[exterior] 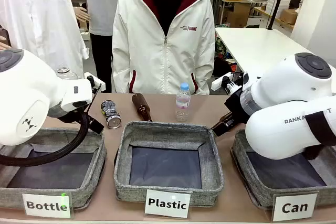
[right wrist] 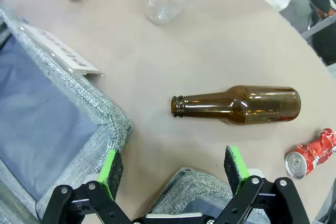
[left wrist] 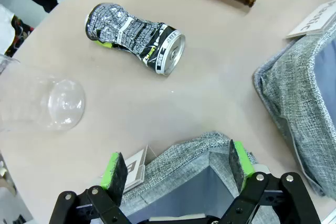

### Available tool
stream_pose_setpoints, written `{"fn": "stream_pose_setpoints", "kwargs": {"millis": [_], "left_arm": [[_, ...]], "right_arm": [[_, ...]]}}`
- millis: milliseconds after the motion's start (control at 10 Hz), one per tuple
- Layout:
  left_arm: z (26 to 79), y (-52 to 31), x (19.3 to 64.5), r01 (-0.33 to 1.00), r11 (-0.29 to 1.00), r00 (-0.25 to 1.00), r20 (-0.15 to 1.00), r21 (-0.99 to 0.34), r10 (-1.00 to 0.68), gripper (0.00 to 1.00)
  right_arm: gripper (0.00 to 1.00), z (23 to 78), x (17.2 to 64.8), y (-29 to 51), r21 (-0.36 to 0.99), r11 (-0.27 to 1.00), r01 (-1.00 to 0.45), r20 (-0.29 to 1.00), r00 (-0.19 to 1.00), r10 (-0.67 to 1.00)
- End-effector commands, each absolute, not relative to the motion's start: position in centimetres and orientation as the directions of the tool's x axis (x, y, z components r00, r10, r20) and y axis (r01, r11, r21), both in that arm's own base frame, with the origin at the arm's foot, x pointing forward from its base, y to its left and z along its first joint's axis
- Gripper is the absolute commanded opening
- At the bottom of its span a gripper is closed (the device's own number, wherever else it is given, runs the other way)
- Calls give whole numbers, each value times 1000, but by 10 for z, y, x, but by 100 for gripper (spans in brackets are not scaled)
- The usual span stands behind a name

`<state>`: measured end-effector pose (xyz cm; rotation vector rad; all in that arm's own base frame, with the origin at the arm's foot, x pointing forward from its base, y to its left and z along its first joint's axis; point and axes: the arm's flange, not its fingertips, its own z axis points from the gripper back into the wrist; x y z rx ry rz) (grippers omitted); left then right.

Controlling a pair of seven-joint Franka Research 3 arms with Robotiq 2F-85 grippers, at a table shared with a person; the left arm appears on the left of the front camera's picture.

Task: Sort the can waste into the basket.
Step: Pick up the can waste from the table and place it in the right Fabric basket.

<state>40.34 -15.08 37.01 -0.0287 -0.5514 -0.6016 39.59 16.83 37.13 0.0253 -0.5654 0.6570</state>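
The dark, silvery dented can [exterior: 111, 114] lies on its side on the table behind the "Bottle" basket; in the left wrist view this can [left wrist: 135, 36] lies well ahead of my open left gripper [left wrist: 178, 167]. The red dented can [right wrist: 311, 153] lies at the right edge of the right wrist view, beside and beyond my open right gripper [right wrist: 173, 167]. Neither gripper has anything between its green pads. The grey "Can" basket [exterior: 239, 153] stands at the front right under my right arm, and its corner [right wrist: 181, 187] shows just below the right fingers.
One brown glass bottle [right wrist: 239, 104] lies ahead of the right gripper, another [exterior: 141, 106] behind the "Plastic" basket [exterior: 168, 129]. A clear bottle [exterior: 182, 102] stands mid-table and a second clear bottle [left wrist: 42, 103] is near the left gripper. The "Bottle" basket [exterior: 92, 158] sits front left. A person stands across the table.
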Motion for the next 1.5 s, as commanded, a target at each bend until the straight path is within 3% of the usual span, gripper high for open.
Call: {"fn": "stream_pose_setpoints", "kwargs": {"millis": [0, 1400], "left_arm": [[370, -151, 403, 544, 828, 685, 501, 131, -529, 100], [370, -151, 403, 544, 828, 685, 501, 131, -529, 100]], "right_arm": [[100, 371, 396, 168, -152, 797, -584, 505, 647, 571], [100, 371, 396, 168, -152, 797, -584, 505, 647, 571]]}}
